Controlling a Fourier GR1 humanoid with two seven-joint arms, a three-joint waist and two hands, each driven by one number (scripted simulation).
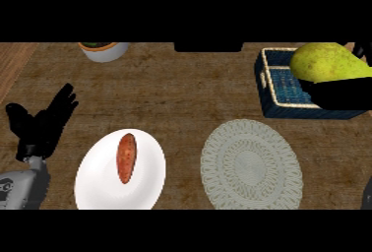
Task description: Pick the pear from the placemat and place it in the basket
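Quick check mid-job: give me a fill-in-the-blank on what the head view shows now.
1. The right hand holds the pear over the ____.
2. The sweet potato lies on the white ____.
3. The left hand rests ____ at the view's left.
4. The round placemat lies ____ of the sweet potato.
Missing words: basket, plate, open, right.
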